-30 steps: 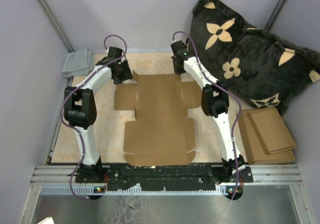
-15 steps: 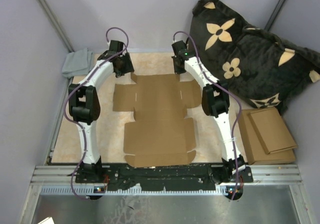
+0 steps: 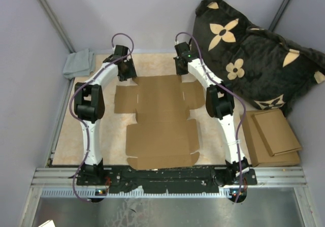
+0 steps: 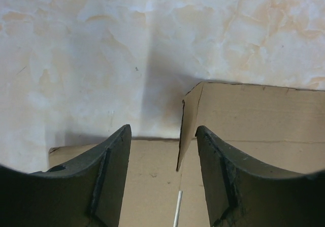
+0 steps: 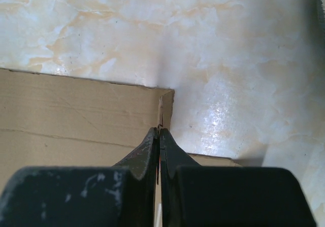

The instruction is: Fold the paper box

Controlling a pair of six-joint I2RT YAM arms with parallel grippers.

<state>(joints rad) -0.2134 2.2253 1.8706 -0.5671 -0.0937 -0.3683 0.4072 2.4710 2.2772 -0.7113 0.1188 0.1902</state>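
Top external shows the paper box (image 3: 160, 120) lying spread out, unfolded.

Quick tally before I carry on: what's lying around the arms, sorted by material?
Cardboard: 2 (the flat paper box; the pile of cardboard pieces, whose sheets can't be counted)
Fabric: 2 (the grey cloth; the black flowered cushion)
Total: 4

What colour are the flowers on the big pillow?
Tan, on a black pillow; top view shows it best.
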